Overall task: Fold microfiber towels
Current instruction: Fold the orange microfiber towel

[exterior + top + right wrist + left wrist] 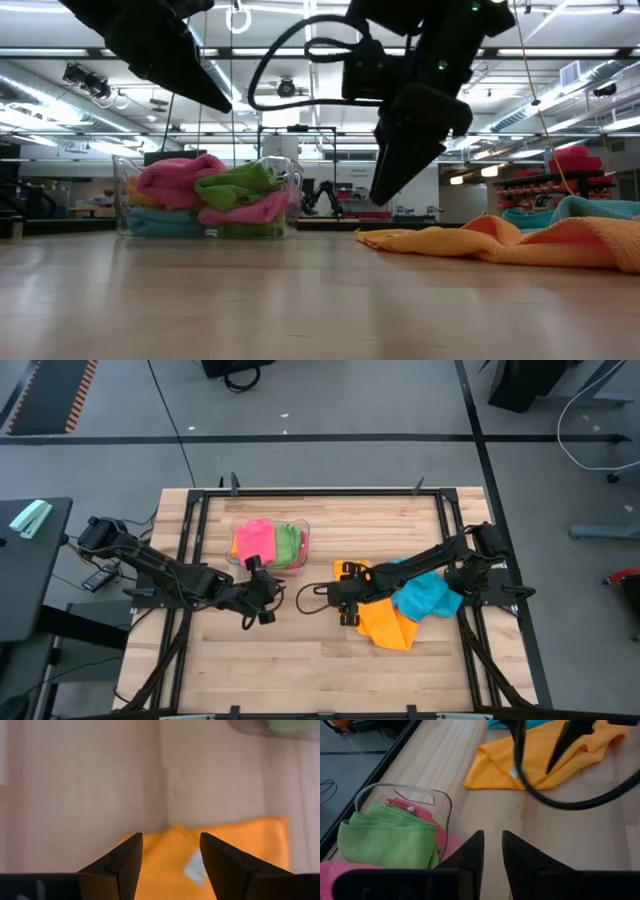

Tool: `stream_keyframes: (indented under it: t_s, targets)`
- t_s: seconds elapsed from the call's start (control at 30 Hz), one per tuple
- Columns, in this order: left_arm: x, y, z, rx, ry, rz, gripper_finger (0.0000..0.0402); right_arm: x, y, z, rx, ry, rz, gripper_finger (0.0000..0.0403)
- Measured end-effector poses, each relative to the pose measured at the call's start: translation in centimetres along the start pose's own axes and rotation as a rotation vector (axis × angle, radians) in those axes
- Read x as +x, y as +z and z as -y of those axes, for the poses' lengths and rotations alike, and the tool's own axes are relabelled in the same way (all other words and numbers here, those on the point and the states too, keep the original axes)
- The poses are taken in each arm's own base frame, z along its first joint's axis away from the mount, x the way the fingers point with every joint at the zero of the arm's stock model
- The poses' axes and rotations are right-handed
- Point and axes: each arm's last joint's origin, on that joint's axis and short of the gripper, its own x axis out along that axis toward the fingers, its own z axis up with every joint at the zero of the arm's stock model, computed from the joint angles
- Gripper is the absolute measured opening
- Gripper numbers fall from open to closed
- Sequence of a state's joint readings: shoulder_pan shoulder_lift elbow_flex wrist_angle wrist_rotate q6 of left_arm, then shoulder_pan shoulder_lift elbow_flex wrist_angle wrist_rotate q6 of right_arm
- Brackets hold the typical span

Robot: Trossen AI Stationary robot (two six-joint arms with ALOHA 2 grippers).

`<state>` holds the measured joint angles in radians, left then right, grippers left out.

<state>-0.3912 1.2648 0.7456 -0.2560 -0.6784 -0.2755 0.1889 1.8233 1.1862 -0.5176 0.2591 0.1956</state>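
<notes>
Only a white tag (196, 866), unreadable, marks the orange towel (385, 622) lying flat beside the blue towel (425, 598); right gripper (171, 851) spread empty above it, left gripper (491, 851) narrowly parted, empty, beside the bin (303, 545)

left gripper (491, 851) — jaws narrowly apart, empty | right gripper (170, 854) — jaws wide, empty

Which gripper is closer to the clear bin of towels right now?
Left. The left gripper hovers just beside the clear bin; the right gripper is farther off, over the orange towel.
</notes>
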Motion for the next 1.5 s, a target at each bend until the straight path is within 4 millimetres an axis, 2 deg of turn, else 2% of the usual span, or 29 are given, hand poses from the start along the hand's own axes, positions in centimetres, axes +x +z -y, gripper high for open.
stream_keyframes:
  t_s: [0.27,0.53,0.7,0.8,0.93,1.03,1.13,1.3,1.5]
  targets:
    - [-0.5,-0.2,0.6,0.010,-0.025,0.004,0.0073,1.2,-1.6,-1.2,-0.019,-0.105,0.099,0.0206]
    - [-0.5,-0.2,0.7,-0.005,-0.028,0.005,0.0071,2.9,-3.1,-1.3,-0.006,-0.079,0.234,0.0206]
    - [-0.5,-0.2,0.7,-0.007,-0.028,0.005,0.0075,3.6,-4.0,-0.6,-0.021,-0.095,0.233,0.0206]
    - [-0.5,-0.2,0.7,-0.007,-0.027,0.005,0.0071,3.9,-4.0,0.7,-0.011,-0.166,0.224,0.0206]
    - [-0.5,-0.2,0.7,-0.007,-0.027,0.005,0.0066,4.4,-2.8,4.2,0.090,-0.162,0.222,0.0206]
    - [-0.5,-0.2,0.7,-0.007,-0.028,0.004,0.0064,5.0,-2.8,6.9,0.161,-0.141,0.201,0.0206]
    - [-0.5,-0.3,0.6,-0.001,-0.026,-0.003,0.0067,5.3,-2.9,8.6,0.201,-0.141,0.190,0.0206]
    - [-0.5,-0.4,0.6,0.011,-0.020,-0.018,0.0070,5.4,-3.0,9.5,0.203,-0.100,0.183,0.0204]
    - [-0.5,-0.5,0.5,0.015,-0.019,-0.025,0.0062,6.5,-3.5,9.7,0.192,-0.060,0.168,0.0175]
